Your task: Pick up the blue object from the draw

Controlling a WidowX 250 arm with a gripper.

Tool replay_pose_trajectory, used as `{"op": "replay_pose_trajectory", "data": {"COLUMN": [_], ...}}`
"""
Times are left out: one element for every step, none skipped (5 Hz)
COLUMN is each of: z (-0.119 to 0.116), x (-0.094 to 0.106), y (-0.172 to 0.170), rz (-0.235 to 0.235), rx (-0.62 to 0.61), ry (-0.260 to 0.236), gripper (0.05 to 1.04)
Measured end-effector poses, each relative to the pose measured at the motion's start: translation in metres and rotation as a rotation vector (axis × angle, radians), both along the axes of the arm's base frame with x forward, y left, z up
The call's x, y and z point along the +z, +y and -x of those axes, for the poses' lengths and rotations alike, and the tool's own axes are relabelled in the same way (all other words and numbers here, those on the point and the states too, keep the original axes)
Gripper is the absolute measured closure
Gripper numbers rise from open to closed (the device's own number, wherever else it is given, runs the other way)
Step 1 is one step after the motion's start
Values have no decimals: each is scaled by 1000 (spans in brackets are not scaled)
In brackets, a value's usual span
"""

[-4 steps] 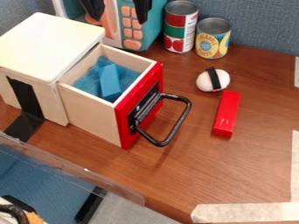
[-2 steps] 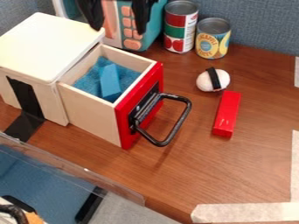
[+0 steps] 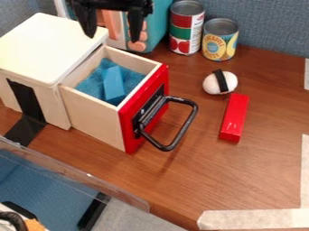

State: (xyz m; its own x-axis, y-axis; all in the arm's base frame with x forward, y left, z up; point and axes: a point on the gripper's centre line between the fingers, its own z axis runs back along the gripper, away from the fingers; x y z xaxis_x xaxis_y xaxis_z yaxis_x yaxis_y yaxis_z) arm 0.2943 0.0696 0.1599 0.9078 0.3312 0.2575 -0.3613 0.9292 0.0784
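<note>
The black gripper [image 3: 111,38] hung with fingers wide apart, holding nothing, above the back of the open drawer [image 3: 91,117]. Inside, the blue block [image 3: 113,85] lay on blue lining. The step seemed to be the approach; next called for centring over the block, then lowering.

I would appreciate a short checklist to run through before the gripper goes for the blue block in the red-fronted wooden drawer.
1. Red-fronted wooden drawer pulled open: ok.
2. Blue block inside, on textured blue lining: ok.
3. Nothing lying over the block: ok.
4. Black gripper has its fingers apart: ok.
5. Fingers around the block: not ok, they hang beyond it.
6. Fingers' height above the drawer walls: cannot tell.
</note>
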Motion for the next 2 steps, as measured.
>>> {"op": "replay_pose_trajectory", "data": {"z": [-5, -11], "x": [-16, -25], "y": [7, 13], "rz": [-47, -76], "rx": [31, 48], "ry": [36, 52], "gripper": [84, 84]}}
